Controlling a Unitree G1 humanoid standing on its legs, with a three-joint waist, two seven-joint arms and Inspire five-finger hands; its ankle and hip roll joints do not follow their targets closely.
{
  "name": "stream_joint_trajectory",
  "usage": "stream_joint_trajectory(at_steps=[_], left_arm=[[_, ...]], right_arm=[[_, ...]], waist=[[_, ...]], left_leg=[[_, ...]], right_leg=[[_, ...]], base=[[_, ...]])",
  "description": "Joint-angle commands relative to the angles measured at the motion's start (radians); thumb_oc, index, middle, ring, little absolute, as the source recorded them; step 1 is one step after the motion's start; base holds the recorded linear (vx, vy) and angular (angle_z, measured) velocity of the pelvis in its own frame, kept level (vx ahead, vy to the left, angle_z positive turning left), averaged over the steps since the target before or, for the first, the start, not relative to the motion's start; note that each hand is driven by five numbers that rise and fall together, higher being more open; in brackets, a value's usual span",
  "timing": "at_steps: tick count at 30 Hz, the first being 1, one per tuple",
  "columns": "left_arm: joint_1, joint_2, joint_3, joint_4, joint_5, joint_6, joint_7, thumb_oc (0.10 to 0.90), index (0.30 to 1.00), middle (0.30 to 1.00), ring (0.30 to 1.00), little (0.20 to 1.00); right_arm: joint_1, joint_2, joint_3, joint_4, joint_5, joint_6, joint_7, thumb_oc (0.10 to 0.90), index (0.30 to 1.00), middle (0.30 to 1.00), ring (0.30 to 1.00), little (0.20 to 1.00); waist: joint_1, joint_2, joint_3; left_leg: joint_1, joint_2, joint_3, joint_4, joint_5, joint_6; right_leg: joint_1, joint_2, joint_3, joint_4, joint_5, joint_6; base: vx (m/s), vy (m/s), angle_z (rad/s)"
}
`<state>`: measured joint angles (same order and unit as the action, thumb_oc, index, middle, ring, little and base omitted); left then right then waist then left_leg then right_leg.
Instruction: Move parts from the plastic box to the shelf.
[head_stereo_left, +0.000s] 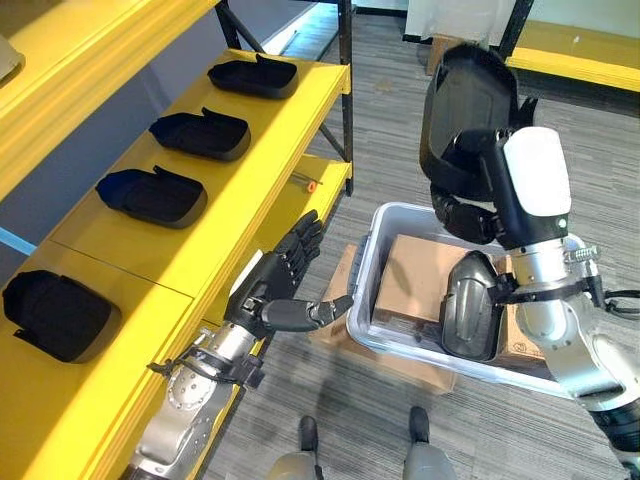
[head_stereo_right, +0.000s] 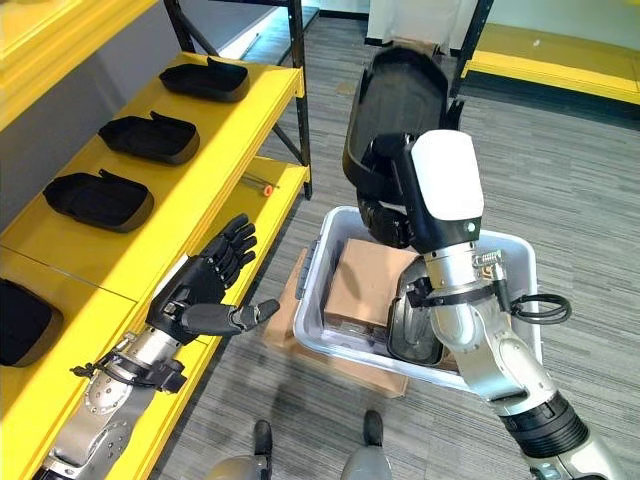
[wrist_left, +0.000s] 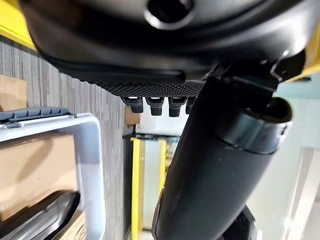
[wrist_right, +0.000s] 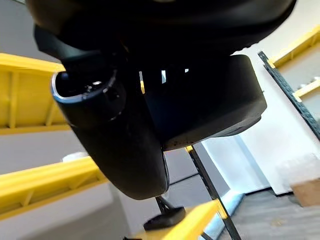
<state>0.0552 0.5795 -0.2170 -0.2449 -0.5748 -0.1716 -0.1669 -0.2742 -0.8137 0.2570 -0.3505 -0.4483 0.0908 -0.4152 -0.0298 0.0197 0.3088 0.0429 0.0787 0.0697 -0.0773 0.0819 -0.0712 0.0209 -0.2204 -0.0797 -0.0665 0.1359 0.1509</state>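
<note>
There are 4 black parts (head_stereo_left: 153, 195) lying in a row on the yellow shelf (head_stereo_left: 230, 235). 1 more black part (head_stereo_right: 392, 100) is held up in the air, and 1 more black part (head_stereo_left: 468, 305) stands inside the 1 grey plastic box (head_stereo_left: 372, 262). That makes 6 black parts. In the box there are also 2 brown cardboard boxes (head_stereo_left: 420, 275), and 1 small orange thing (head_stereo_left: 311, 186) lies on the lower shelf.

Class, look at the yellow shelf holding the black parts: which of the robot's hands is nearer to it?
Left. The left hand hangs open right beside the yellow shelf edge; the right hand holds a black part raised above the plastic box, farther off.
</note>
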Motion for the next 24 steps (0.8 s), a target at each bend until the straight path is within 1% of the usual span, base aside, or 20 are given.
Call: stream_joint_trajectory(at_steps=[1, 3, 5, 6, 7, 8, 10, 11, 12, 13, 16, 18, 19, 20, 21, 22, 23, 24], left_arm=[[-0.025, 0.032, -0.008, -0.1, -0.015, -0.095, -0.017, 0.9, 1.0, 1.0, 1.0, 1.0], [-0.028, 0.037, -0.006, -0.113, -0.02, -0.106, -0.009, 0.9, 1.0, 1.0, 1.0, 1.0], [-0.024, 0.041, 0.004, -0.128, -0.011, -0.114, -0.002, 0.9, 1.0, 1.0, 1.0, 1.0], [-0.02, 0.044, 0.012, -0.138, -0.011, -0.115, 0.0, 0.9, 1.0, 1.0, 1.0, 1.0], [-0.009, 0.049, 0.036, -0.155, -0.03, -0.111, 0.005, 0.9, 1.0, 1.0, 1.0, 1.0], [0.006, 0.051, 0.064, -0.167, -0.061, -0.1, 0.016, 0.9, 1.0, 1.0, 1.0, 1.0], [0.016, 0.049, 0.077, -0.166, -0.072, -0.101, 0.022, 0.9, 1.0, 1.0, 1.0, 1.0], [0.017, 0.048, 0.079, -0.165, -0.072, -0.103, 0.023, 0.9, 1.0, 1.0, 1.0, 1.0], [0.018, 0.043, 0.075, -0.157, -0.07, -0.127, 0.019, 0.9, 1.0, 1.0, 1.0, 1.0], [0.023, 0.04, 0.075, -0.146, -0.074, -0.148, 0.006, 0.9, 1.0, 1.0, 1.0, 1.0], [0.014, 0.038, 0.068, -0.136, -0.094, -0.174, -0.017, 0.9, 1.0, 1.0, 1.0, 1.0], [-0.006, 0.028, 0.048, -0.136, -0.211, -0.149, -0.06, 0.9, 1.0, 1.0, 1.0, 1.0], [-0.024, 0.011, 0.033, -0.125, -0.233, -0.15, -0.065, 0.9, 1.0, 1.0, 1.0, 1.0], [-0.04, -0.004, 0.026, -0.116, -0.219, -0.141, -0.077, 0.9, 1.0, 1.0, 1.0, 1.0], [-0.047, -0.008, 0.022, -0.111, -0.21, -0.139, -0.082, 0.9, 1.0, 1.0, 1.0, 1.0], [-0.048, -0.008, 0.021, -0.111, -0.21, -0.139, -0.081, 0.9, 1.0, 1.0, 1.0, 1.0], [-0.073, -0.015, 0.01, -0.108, -0.196, -0.122, -0.096, 0.9, 1.0, 1.0, 1.0, 1.0], [-0.078, -0.018, 0.006, -0.112, -0.197, -0.119, -0.094, 0.9, 1.0, 1.0, 1.0, 1.0]], right_arm=[[-0.074, -0.05, -0.044, -0.111, -0.017, -0.067, -0.078, 0.4, 0.3, 0.3, 0.3, 0.3], [-0.032, -0.049, -0.063, -0.133, -0.016, -0.065, -0.091, 0.4, 0.3, 0.3, 0.3, 0.3], [0.005, -0.039, -0.081, -0.139, -0.018, -0.089, -0.102, 0.4, 0.3, 0.3, 0.3, 0.3], [0.032, -0.035, -0.091, -0.146, -0.024, -0.104, -0.113, 0.4, 0.3, 0.3, 0.3, 0.3], [0.072, -0.028, -0.107, -0.16, -0.028, -0.124, -0.124, 0.4, 0.3, 0.3, 0.3, 0.3], [0.101, -0.029, -0.117, -0.186, -0.025, -0.134, -0.135, 0.4, 0.3, 0.3, 0.3, 0.3], [0.108, -0.031, -0.113, -0.197, -0.033, -0.141, -0.142, 0.4, 0.3, 0.3, 0.3, 0.3], [0.107, -0.03, -0.111, -0.198, -0.034, -0.144, -0.144, 0.4, 0.3, 0.3, 0.3, 0.3], [0.098, -0.03, -0.091, -0.198, -0.06, -0.146, -0.168, 0.4, 0.3, 0.3, 0.3, 0.3], [0.084, -0.027, -0.073, -0.183, -0.083, -0.154, -0.184, 0.4, 0.3, 0.3, 0.3, 0.3], [0.044, -0.037, -0.06, -0.168, -0.117, -0.151, -0.197, 0.4, 0.3, 0.3, 0.3, 0.3], [0.003, -0.047, -0.046, -0.142, -0.156, -0.152, -0.214, 0.4, 0.3, 0.3, 0.3, 0.3], [-0.016, -0.039, -0.037, -0.131, -0.178, -0.155, -0.22, 0.4, 0.3, 0.3, 0.3, 0.3], [-0.007, -0.03, -0.05, -0.134, -0.202, -0.14, -0.22, 0.4, 0.3, 0.3, 0.3, 0.3], [0.003, -0.028, -0.061, -0.138, -0.208, -0.13, -0.216, 0.4, 0.3, 0.3, 0.3, 0.3], [0.004, -0.028, -0.063, -0.14, -0.209, -0.13, -0.215, 0.4, 0.3, 0.3, 0.3, 0.3], [0.037, -0.029, -0.106, -0.156, -0.208, -0.106, -0.2, 0.4, 0.3, 0.3, 0.3, 0.3], [0.052, -0.039, -0.131, -0.166, -0.195, -0.109, -0.194, 0.4, 0.3, 0.3, 0.3, 0.3]], waist=[[-0.012, -0.014, -0.151], [-0.022, -0.019, -0.146], [-0.03, -0.017, -0.141], [-0.031, -0.013, -0.137], [-0.032, -0.008, -0.133], [-0.034, -0.008, -0.129], [-0.031, -0.007, -0.125], [-0.031, -0.007, -0.125], [-0.024, -0.012, -0.11], [-0.018, -0.009, -0.1], [-0.004, -0.005, -0.088], [0.002, -0.001, -0.077], [-0.001, 0.004, -0.069], [-0.013, 0.006, -0.065], [-0.021, 0.006, -0.062], [-0.021, 0.006, -0.062], [-0.046, 0.005, -0.05], [-0.058, 0.003, -0.042]], left_leg=[[0.036, -0.058, 0.022, -0.01, -0.175, 0.106], [0.028, -0.064, 0.005, -0.01, -0.171, 0.113], [0.031, -0.062, -0.004, -0.01, -0.177, 0.12], [0.028, -0.059, -0.007, -0.01, -0.172, 0.125], [0.022, -0.06, -0.016, -0.01, -0.162, 0.135], [0.015, -0.07, -0.033, -0.01, -0.15, 0.141], [0.004, -0.079, -0.052, -0.01, -0.139, 0.144], [0.002, -0.08, -0.056, -0.01, -0.137, 0.144], [-0.017, -0.106, -0.093, -0.002, -0.129, 0.147], [-0.024, -0.117, -0.121, 0.006, -0.127, 0.15], [-0.048, -0.126, -0.163, 0.011, -0.116, 0.144], [-0.067, -0.123, -0.164, 0.013, -0.104, 0.135], [-0.075, -0.115, -0.134, 0.017, -0.1, 0.124], [-0.083, -0.099, -0.058, 0.03, -0.098, 0.108], [-0.086, -0.091, -0.019, 0.038, -0.098, 0.101], [-0.086, -0.091, -0.02, 0.04, -0.099, 0.101], [-0.1, -0.063, 0.099, 0.083, -0.105, 0.085], [-0.107, -0.044, 0.138, 0.12, -0.114, 0.08]], right_leg=[[-0.042, 0.033, 0.082, -0.021, -0.026, 0.029], [-0.056, 0.044, 0.104, -0.014, -0.011, 0.021], [-0.058, 0.068, 0.114, 0.031, -0.046, 0.014], [-0.06, 0.094, 0.109, 0.082, -0.09, 0.002], [-0.071, 0.141, 0.099, 0.178, -0.14, -0.02], [-0.094, 0.192, 0.103, 0.266, -0.168, -0.042], [-0.11, 0.228, 0.11, 0.322, -0.188, -0.059], [-0.115, 0.234, 0.11, 0.335, -0.195, -0.063], [-0.134, 0.263, 0.131, 0.326, -0.188, -0.076], [-0.136, 0.273, 0.134, 0.312, -0.198, -0.088], [-0.112, 0.286, 0.142, 0.253, -0.224, -0.114], [-0.105, 0.282, 0.135, 0.228, -0.228, -0.12], [-0.099, 0.274, 0.121, 0.22, -0.236, -0.124], [-0.089, 0.26, 0.091, 0.214, -0.237, -0.121], [-0.084, 0.253, 0.073, 0.214, -0.238, -0.12], [-0.083, 0.253, 0.072, 0.213, -0.239, -0.12], [-0.07, 0.223, 0.02, 0.214, -0.241, -0.125], [-0.067, 0.202, -0.007, 0.218, -0.24, -0.13]], base=[[-0.05, 0.139, -0.01], [-0.09, 0.082, 0.01], [-0.06, 0.059, 0.04], [-0.07, 0.044, 0.15], [-0.14, 0.023, 0.24], [-0.14, 0.001, 0.39], [-0.11, -0.02, 0.35], [-0.16, -0.052, 0.28], [-0.17, -0.095, 0.37], [-0.18, -0.114, 0.39], [-0.18, -0.118, 0.29], [-0.2, -0.1, 0.18], [-0.18, -0.08, 0.22], [-0.13, -0.056, 0.3], [-0.07, -0.025, 0.6], [-0.12, 0.005, 1.33], [-0.16, 0.028, 2.09], [-0.21, 0.062, 2.19]])
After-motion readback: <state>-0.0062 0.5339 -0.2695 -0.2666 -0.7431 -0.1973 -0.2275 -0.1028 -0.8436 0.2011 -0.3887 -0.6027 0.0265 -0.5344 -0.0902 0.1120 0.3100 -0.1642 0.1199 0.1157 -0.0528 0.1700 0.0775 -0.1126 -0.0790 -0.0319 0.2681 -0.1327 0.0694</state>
